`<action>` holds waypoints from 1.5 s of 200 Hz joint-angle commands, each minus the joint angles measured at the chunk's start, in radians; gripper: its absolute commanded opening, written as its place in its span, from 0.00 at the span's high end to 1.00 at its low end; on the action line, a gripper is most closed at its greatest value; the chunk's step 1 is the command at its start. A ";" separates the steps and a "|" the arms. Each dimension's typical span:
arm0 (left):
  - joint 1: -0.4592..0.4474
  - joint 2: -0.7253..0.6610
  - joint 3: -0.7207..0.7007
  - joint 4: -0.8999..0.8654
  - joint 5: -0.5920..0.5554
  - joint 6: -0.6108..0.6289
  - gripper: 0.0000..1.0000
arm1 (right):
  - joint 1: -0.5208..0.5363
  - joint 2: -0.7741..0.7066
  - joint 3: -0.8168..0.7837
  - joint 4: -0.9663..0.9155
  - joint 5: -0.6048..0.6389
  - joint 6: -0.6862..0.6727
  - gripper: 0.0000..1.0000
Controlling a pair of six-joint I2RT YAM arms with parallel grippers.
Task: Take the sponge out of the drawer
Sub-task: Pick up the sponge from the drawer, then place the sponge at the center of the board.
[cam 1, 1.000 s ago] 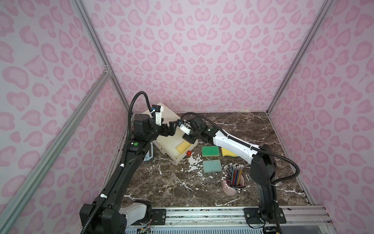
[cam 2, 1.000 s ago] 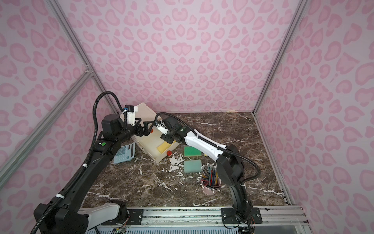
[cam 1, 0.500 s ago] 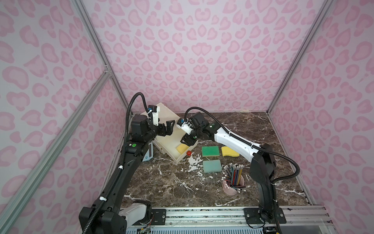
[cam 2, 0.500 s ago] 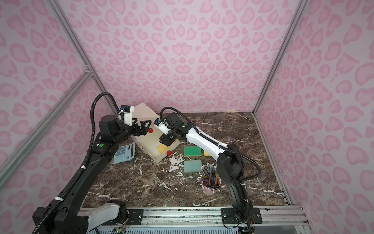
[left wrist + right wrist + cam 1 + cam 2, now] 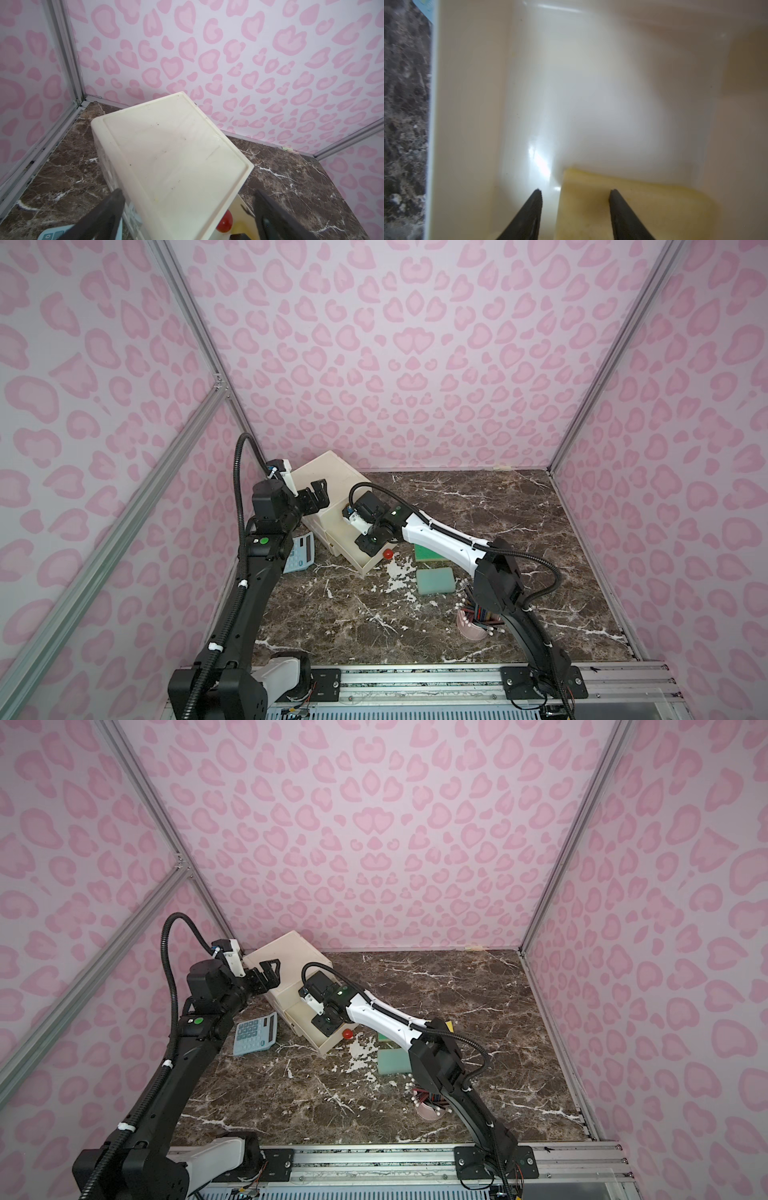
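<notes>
right wrist view crops the sponge [image 5: 664, 205] beneath the right pincer [image 5: 575, 191].

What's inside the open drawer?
A yellow sponge on the drawer floor, right pincer open over its edge. In both top views the right arm covers the sponge.

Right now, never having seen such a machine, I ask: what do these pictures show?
Two robot arms with grippers work at a table. Two pictures look down from above; two come from wrist cameras. On the table: a cabinet with an open drawer, a calculator, a dark green sponge, a pale green sponge, a pencil cup. The left gripper hangs open over the cabinet. The right gripper is in the drawer, jaws apart over the edge of a yellow sponge. Nothing is held.
</notes>
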 commanded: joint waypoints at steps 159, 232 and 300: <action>0.006 -0.028 -0.018 0.036 -0.057 -0.022 0.02 | 0.025 0.025 0.092 -0.005 0.189 0.026 1.00; 0.007 -0.026 -0.018 0.036 -0.057 -0.022 0.02 | 0.003 -0.120 0.077 0.083 0.227 0.030 1.00; 0.010 0.007 -0.008 0.056 -0.020 -0.038 0.02 | -0.171 -0.499 -0.418 0.161 0.196 0.159 1.00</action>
